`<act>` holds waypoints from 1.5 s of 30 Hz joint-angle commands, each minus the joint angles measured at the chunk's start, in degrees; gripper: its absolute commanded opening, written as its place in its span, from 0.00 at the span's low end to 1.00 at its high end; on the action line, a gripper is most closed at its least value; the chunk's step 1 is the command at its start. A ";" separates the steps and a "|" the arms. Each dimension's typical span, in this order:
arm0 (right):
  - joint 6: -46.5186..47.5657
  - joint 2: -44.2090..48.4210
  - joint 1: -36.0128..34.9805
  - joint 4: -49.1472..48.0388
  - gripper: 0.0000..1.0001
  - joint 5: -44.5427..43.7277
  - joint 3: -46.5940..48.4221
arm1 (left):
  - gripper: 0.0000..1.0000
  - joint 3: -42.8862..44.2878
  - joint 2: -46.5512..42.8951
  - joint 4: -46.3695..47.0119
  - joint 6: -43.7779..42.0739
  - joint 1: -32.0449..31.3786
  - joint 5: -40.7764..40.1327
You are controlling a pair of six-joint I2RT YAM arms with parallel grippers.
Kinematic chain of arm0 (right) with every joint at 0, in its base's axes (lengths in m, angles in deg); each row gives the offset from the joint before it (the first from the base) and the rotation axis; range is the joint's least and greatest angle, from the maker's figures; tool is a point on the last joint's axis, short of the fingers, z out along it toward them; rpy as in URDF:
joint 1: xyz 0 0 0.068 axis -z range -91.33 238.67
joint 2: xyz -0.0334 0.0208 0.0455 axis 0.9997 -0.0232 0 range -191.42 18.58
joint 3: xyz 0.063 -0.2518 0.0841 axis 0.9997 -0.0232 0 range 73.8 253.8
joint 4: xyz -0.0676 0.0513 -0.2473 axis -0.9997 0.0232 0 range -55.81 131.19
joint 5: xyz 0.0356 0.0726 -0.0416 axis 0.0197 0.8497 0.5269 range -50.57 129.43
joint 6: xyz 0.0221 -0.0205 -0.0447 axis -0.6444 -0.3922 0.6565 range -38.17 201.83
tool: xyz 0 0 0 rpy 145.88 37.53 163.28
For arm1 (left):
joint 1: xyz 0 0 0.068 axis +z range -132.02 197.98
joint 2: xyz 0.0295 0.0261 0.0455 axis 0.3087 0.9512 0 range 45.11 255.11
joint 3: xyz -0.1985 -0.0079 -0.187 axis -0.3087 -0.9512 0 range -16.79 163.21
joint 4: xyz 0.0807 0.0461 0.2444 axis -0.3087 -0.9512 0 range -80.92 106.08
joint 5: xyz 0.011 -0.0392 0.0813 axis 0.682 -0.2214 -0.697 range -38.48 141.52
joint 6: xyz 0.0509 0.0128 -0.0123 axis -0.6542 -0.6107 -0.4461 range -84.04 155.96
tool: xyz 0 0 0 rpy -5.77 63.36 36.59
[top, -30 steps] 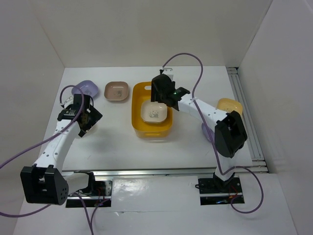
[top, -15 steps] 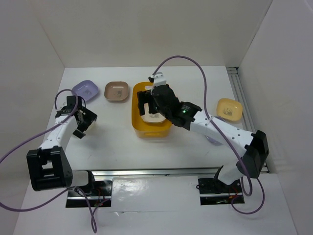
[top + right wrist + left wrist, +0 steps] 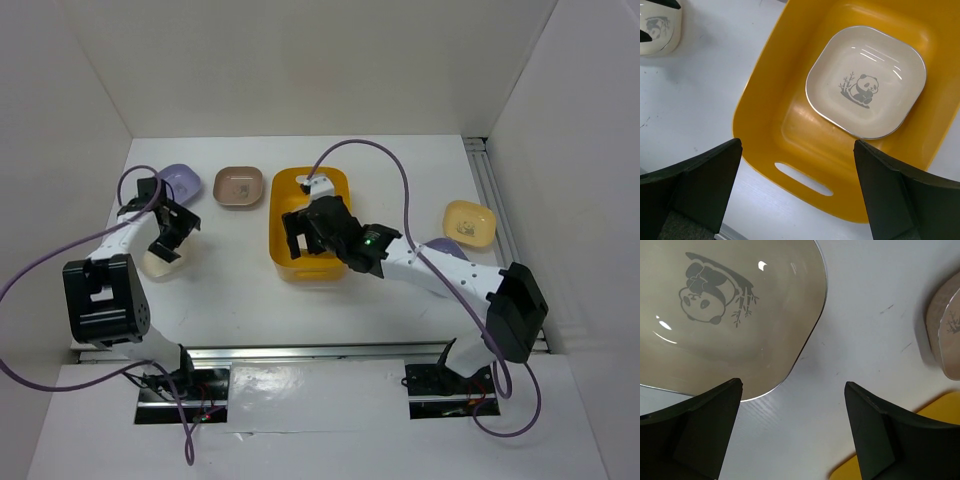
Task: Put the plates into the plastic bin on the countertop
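Note:
The orange-yellow plastic bin (image 3: 325,186) stands mid-countertop. In the right wrist view the bin (image 3: 770,115) holds a cream plate (image 3: 866,82). My right gripper (image 3: 305,228) hovers over the bin's near half, open and empty (image 3: 797,195). A second cream plate (image 3: 158,264) lies on the countertop at the left, also in the left wrist view (image 3: 715,315). My left gripper (image 3: 172,238) is open and empty (image 3: 792,430) just above the countertop beside that plate. A lavender plate (image 3: 178,180), a brown-pink plate (image 3: 238,187) and a yellow plate (image 3: 469,222) lie apart. No green plate shows.
White walls close in the countertop (image 3: 230,290) on three sides. A metal rail (image 3: 500,210) runs along the right edge. Purple cables loop over both arms. The brown-pink plate's edge (image 3: 947,335) and a bin corner (image 3: 935,440) lie right of the left gripper.
The right gripper has moved from the bin's far side to over its near half as that arm stretched out. The left arm folded back, and a cream plate now shows beside its gripper.

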 commanded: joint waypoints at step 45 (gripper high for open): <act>-13.65 32.86 20.19 16.21 1.00 -16.20 -16.84 | 0.00 24.41 -3.56 7.27 30.28 -47.19 -8.75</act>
